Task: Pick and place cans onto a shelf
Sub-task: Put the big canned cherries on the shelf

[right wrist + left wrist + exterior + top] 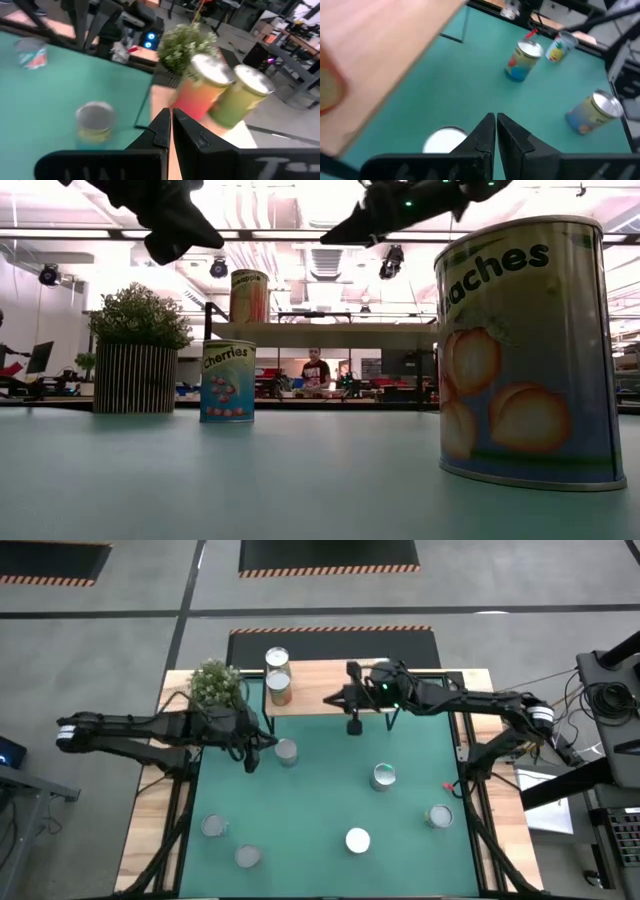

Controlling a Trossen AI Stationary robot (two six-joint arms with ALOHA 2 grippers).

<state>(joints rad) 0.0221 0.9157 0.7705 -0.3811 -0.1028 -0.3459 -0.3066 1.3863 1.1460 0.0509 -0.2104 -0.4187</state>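
Green covers the desk (330, 790), which has pale wood along its edges. At its far edge stands the shelf (294, 689), a light-wood board on thin black legs. The potted plant (215, 685), a leafy bush in a ribbed pot, sits just behind the left claw (252, 758).

Two cans (278, 677) stand side by side on the shelf, off to the left of the right claw (353, 723); from the right wrist one shows an orange-red label (197, 90) and the other a green one (237, 97), both with silvery tops. The right claw hangs over the shelf's front edge, fingers pressed together and holding nothing.

The left claw hovers above the desk with its fingers closed and empty. A silver-topped can (287, 751) stands just to its right, nearly beneath it. Near the middle of the desk, in front of the right claw, stands another can (384, 776); four more are scattered well in front of both claws, among them one with a plain white top (357, 839). From desk level, one label reads Cherries (227, 380), and a close one shows peaches (525, 350).
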